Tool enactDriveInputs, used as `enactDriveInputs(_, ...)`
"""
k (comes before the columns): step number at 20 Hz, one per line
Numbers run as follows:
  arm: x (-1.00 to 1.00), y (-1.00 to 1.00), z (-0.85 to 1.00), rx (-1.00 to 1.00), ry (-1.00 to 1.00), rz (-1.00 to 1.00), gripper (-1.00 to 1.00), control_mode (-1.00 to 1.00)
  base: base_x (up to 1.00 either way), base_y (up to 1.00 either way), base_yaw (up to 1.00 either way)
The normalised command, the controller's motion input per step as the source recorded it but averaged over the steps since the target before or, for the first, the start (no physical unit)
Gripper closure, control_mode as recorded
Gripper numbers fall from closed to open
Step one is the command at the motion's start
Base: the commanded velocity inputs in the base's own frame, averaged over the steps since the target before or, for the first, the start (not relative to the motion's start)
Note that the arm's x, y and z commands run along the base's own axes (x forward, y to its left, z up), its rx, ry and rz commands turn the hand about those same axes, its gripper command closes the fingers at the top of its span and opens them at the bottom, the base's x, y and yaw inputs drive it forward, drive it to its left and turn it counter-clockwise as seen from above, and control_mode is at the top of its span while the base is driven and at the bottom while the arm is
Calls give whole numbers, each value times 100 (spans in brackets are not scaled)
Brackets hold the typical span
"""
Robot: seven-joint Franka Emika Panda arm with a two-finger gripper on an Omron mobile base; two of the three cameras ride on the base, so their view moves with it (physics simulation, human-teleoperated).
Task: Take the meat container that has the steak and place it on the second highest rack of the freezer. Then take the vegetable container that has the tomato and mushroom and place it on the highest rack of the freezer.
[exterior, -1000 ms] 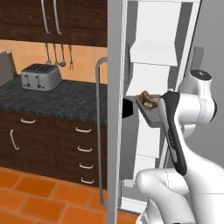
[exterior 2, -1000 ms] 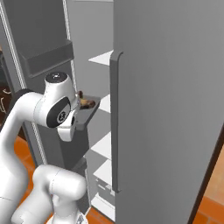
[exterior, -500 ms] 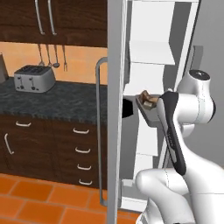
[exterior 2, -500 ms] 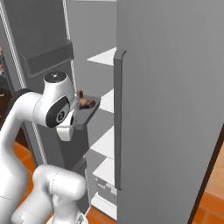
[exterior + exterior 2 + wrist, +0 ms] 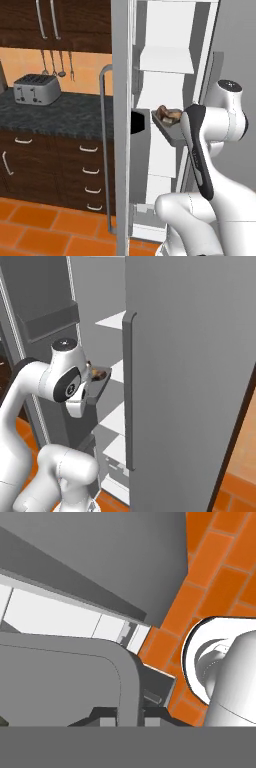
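Kitchen walls are orange, and the floor (image 5: pixel 45 235) is made of orange tiles. Biggest of all is the tall grey freezer (image 5: pixel 190 381), which stands open with its white inside showing. Its open door (image 5: pixel 121 150) has a long grey handle (image 5: pixel 105 150) and a dark bin (image 5: pixel 140 125) on the inner side. White shelves sit one above the other inside. The top shelf (image 5: pixel 165 60) is high up, and the second shelf (image 5: pixel 117 367) is just below it. Left of the freezer is a dark counter (image 5: pixel 55 115) with dark wooden drawers (image 5: pixel 65 165) under it and dark cupboards (image 5: pixel 55 25) above it. A silver toaster (image 5: pixel 36 89) stands on the counter near its back edge, and some tools (image 5: pixel 56 62) hang on the wall behind it. The white robot arm reaches up in front of the open freezer. Its gripper (image 5: pixel 127 718) is squeezed tight on the rim of a grey tray (image 5: pixel 170 131), so the jaws are almost closed. The tray is held in the air, flat, just in front of the white shelves and close to the second shelf, not resting on it. On the tray, near its far edge, lies the small brown and tan steak (image 5: pixel 169 114).
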Motion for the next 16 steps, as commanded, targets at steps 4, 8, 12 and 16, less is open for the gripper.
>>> enactDriveInputs(4, 0, 0, 0, 0, 0, 0, 100, 100, 61, -12, 3)
enactDriveInputs(8, 0, 0, 0, 0, 0, 0, 100, 100, 61, -7, 1)
enactDriveInputs(12, 0, 0, 0, 0, 0, 0, 100, 100, 52, 10, 0)
enactDriveInputs(16, 0, 0, 0, 0, 0, 0, 100, 100, 31, 43, -2)
